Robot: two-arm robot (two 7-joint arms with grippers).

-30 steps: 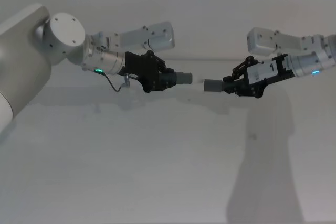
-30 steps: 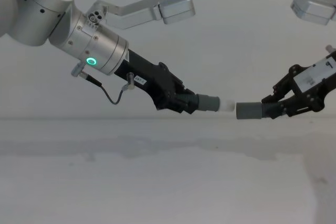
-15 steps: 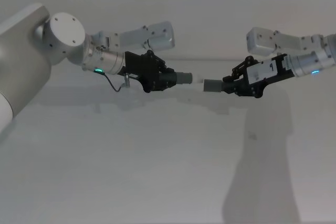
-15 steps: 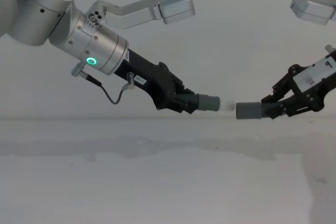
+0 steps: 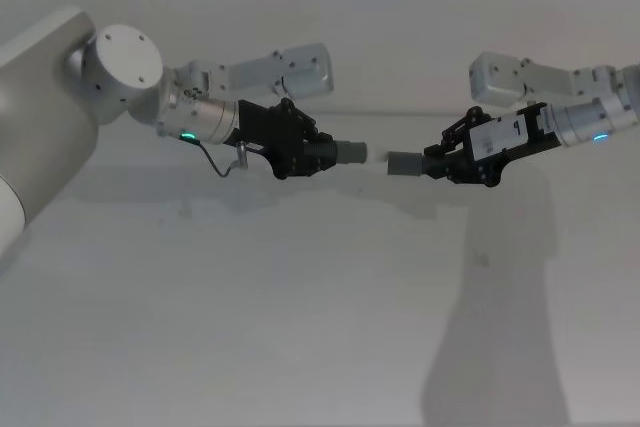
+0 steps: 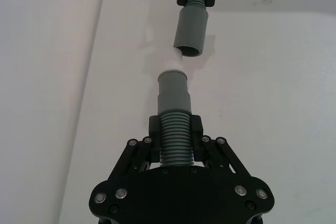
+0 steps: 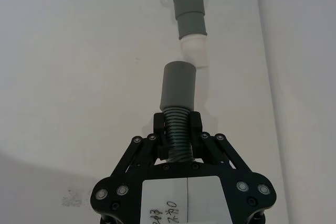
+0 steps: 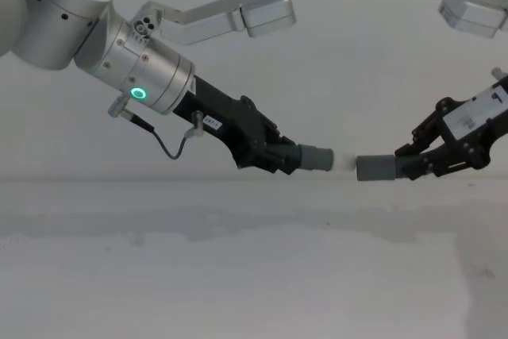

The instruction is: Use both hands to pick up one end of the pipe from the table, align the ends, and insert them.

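Both pipe pieces hang in the air above the table (image 5: 300, 327), with their ends facing across a small gap. My left gripper (image 5: 318, 155) is shut on the ribbed hose (image 6: 176, 140) of one piece. Its grey cuff (image 8: 316, 159) carries a white tip (image 7: 195, 48) pointing right. My right gripper (image 5: 437, 163) is shut on the other piece's ribbed hose (image 7: 177, 129), whose plain grey cuff (image 8: 375, 168) points left. In the left wrist view the open mouth of the right cuff (image 6: 191, 30) sits slightly off line from the left cuff (image 6: 174, 93). The ends do not touch.
The whitish table stretches bare below both arms, and its far edge (image 8: 238, 182) meets a plain wall. Each arm's silver wrist camera bracket (image 5: 300, 65) juts up behind its gripper. A dark shadow (image 5: 500, 347) lies on the table at the right.
The left gripper has dipped very slightly with its piece. The right gripper has stayed almost still, and the gap between the ends is about the same.
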